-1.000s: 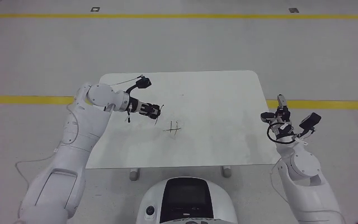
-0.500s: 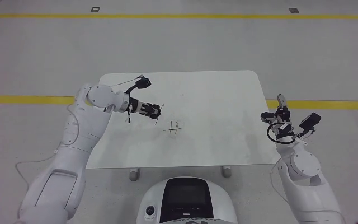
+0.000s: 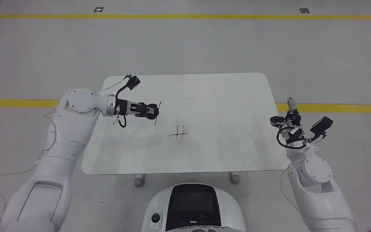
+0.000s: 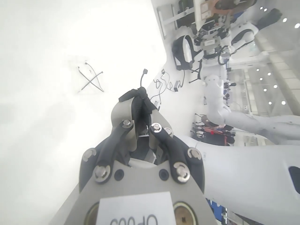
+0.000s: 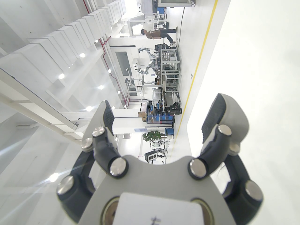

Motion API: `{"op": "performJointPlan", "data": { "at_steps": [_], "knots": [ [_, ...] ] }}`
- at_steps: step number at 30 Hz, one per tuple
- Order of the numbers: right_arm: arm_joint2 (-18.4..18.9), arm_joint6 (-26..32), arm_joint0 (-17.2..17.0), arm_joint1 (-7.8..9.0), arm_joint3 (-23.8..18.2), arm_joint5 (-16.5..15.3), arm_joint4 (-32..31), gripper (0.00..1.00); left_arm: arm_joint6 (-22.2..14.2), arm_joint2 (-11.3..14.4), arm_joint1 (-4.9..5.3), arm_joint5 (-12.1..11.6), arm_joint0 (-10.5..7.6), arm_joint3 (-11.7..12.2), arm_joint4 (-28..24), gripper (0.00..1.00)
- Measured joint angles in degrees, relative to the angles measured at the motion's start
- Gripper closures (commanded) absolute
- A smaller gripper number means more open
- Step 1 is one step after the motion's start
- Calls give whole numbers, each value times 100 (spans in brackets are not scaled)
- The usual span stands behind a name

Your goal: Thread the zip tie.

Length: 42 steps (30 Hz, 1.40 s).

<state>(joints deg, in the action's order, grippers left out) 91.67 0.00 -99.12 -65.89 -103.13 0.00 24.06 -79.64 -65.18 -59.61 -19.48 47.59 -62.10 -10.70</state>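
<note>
The left gripper (image 4: pixel 137 97) is closed narrowly on a black zip tie (image 4: pixel 141 78), pinching it low on the strap so that a short length with the small square head stands free beyond the fingertips. It hangs above the left part of the white counter (image 3: pixel 232 98). A few more zip ties (image 3: pixel 179 133) lie crossed on the counter near its middle, well apart from the held one. The strap looks very light, thin and springy (it probably bends and wanders at the free end), so a hold close to the head should steady it, and its smooth plastic may slip in a loose pinch. The right gripper (image 5: pixel 164 108) is spread wide and holds nothing, off the counter's right edge. By my judgement it must take the tail before threading can start.
</note>
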Motion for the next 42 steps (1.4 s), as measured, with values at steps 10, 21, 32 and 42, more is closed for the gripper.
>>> {"op": "performJointPlan", "data": {
  "at_steps": [10, 21, 32, 42],
  "knots": [
    [0, 0, 0, 0, 0, 0, 0, 0, 0, 662, 679, 0, 52, -213, -1940, 100],
    [0, 0, 0, 0, 0, 0, 0, 0, 0, 1157, 920, 0, 28, -294, -3159, 100],
    [0, 0, 0, 0, 0, 0, 0, 0, -16, 1279, 835, 11, 54, -51, -3634, 100],
    [0, 0, 0, 0, 0, 0, 0, 0, 0, 1862, 900, 0, -106, -63, -4659, 100]
  ]
}}
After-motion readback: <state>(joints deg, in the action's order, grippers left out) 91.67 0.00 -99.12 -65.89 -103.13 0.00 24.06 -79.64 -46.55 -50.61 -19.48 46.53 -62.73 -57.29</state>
